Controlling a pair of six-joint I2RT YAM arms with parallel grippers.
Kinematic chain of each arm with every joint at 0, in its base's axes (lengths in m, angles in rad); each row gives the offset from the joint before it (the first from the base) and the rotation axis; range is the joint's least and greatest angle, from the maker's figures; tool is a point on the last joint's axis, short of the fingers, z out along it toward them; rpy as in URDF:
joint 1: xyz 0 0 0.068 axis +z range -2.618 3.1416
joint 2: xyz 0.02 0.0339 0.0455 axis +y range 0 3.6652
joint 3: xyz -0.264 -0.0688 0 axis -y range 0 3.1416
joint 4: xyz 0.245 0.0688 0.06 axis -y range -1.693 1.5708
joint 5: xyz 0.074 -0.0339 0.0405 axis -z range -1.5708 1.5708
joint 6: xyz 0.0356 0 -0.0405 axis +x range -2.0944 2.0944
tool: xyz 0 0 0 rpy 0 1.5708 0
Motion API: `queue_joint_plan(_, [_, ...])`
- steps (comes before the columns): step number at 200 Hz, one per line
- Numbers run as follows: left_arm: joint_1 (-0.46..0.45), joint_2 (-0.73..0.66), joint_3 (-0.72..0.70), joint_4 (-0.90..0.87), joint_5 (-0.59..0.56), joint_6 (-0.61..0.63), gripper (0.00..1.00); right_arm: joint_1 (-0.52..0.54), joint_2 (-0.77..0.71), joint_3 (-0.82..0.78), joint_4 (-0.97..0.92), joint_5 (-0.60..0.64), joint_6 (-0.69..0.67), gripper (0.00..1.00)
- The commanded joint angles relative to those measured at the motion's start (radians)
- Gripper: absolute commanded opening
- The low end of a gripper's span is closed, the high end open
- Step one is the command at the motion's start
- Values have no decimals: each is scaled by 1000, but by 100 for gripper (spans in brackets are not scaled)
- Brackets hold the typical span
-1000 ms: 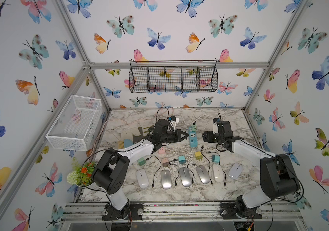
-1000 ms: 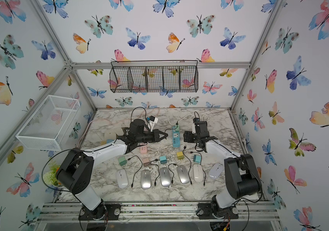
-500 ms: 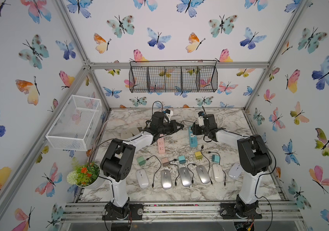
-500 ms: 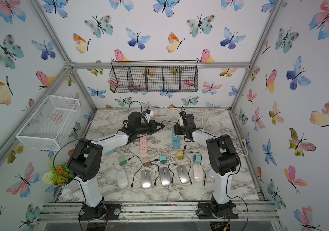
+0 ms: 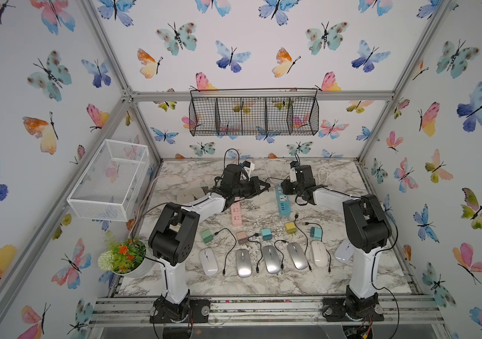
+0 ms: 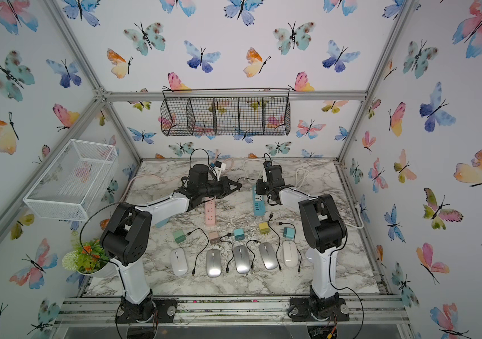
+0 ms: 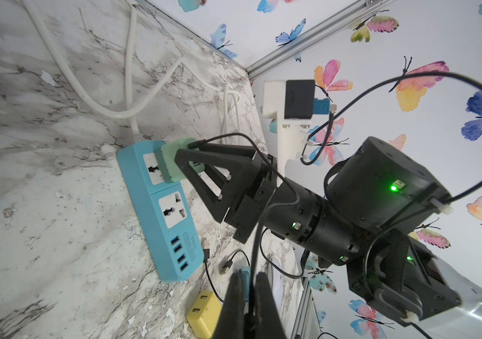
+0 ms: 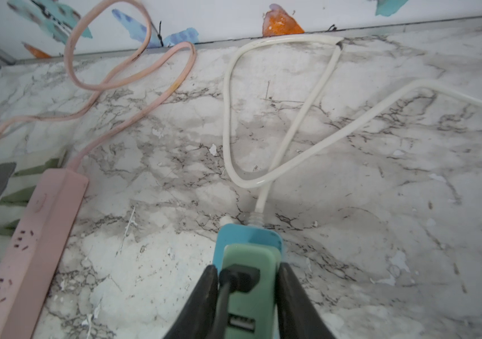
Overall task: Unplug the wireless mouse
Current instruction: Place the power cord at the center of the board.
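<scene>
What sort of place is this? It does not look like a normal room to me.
Most likely a robot test cell, not a living space. Two arms are mounted on a metal rail, an aluminium frame with butterfly wallpaper encloses the table, and mice lie in a neat row beside chargers.

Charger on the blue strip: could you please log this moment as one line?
right gripper: closing on charger | charger: plugged in strip | left gripper: shut | unplug: not yet done

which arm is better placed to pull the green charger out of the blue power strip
Right: the right claw straddles the green charger in the blue power strip. The left claw is shut, away from it.
</scene>
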Motion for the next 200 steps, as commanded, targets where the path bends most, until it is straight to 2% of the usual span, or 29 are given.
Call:
queue_joint_plan(1, [-21, 6, -24, -20, 7, 56, 25, 3, 10, 4, 15, -26, 53, 29])
queue_joint_plan(11, [-35, 4, -27, -69, -29, 111, 40, 1, 9, 2, 21, -35, 69, 28])
queue_joint_plan(34, [-70, 13, -34, -153, -137, 192, 64, 0, 11, 15, 16, -54, 107, 27])
queue_joint_plan(50, [-91, 28, -38, -162, -171, 213, 71, 0, 14, 25, 12, -71, 137, 26])
queue_joint_plan(56, [-99, 32, -39, -162, -210, 215, 72, -2, 15, 27, 11, -77, 151, 25])
queue_joint_plan(87, [-132, 70, -20, -176, -266, 221, 72, -14, 19, 11, 40, -122, 248, 22])
queue_joint_plan(104, [-131, 92, -21, -173, -295, 179, 74, -27, 24, -9, 82, -169, 295, 21])
queue_joint_plan(128, [-121, 100, -30, -119, -270, 145, 74, -48, 37, -36, 115, -206, 336, 19])
queue_joint_plan(147, [-122, 158, -10, -116, -243, 140, 73, -66, 50, -57, 148, -248, 366, 18])
queue_joint_plan(177, [-121, 205, 21, -115, -235, 115, 66, -72, 58, -71, 181, -285, 393, 17])
queue_joint_plan(200, [-121, 232, 46, -115, -227, 95, 65, -72, 63, -81, 198, -296, 409, 16])
